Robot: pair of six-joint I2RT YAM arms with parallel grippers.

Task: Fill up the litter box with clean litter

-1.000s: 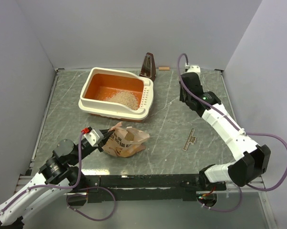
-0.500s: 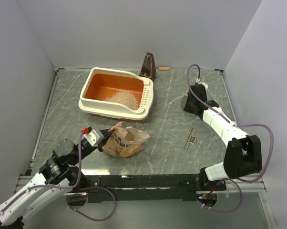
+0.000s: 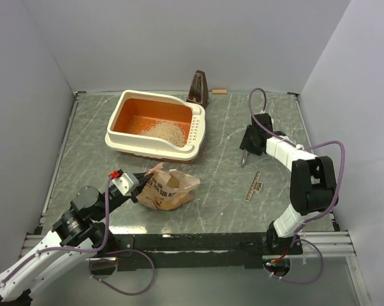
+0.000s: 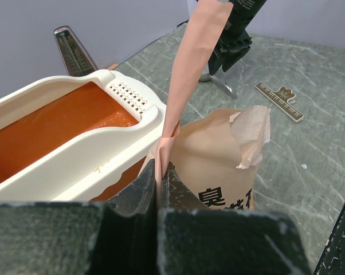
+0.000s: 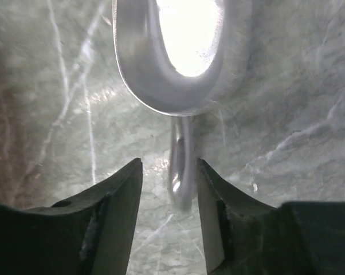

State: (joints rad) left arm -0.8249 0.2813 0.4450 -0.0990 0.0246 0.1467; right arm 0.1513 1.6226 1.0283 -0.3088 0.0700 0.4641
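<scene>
The cream-white litter box (image 3: 136,141) with an orange inside stands at the back left, and a heap of pale clean litter (image 3: 166,132) lies in its right half. In front of it lies a crinkled tan bag (image 3: 171,189). My left gripper (image 3: 140,185) is shut on a strip of that bag (image 4: 218,166), the jaws (image 4: 160,166) pinching the thin paper, with the box rim (image 4: 75,166) just beyond. My right gripper (image 3: 245,149) is down at the table, right of the box. It (image 5: 169,164) stands open, and the handle of a metal scoop (image 5: 172,57) lies loose between its fingers.
A dark metronome (image 3: 198,89) stands behind the box's right corner, with a small wooden block (image 3: 219,91) beside it. A ruler (image 3: 254,186) lies on the marbled table in front of the right gripper. Grey walls close in three sides.
My right arm has folded back and come down from the back right to the table. Its jaws have widened off the scoop handle. The left arm and the bag are still.
</scene>
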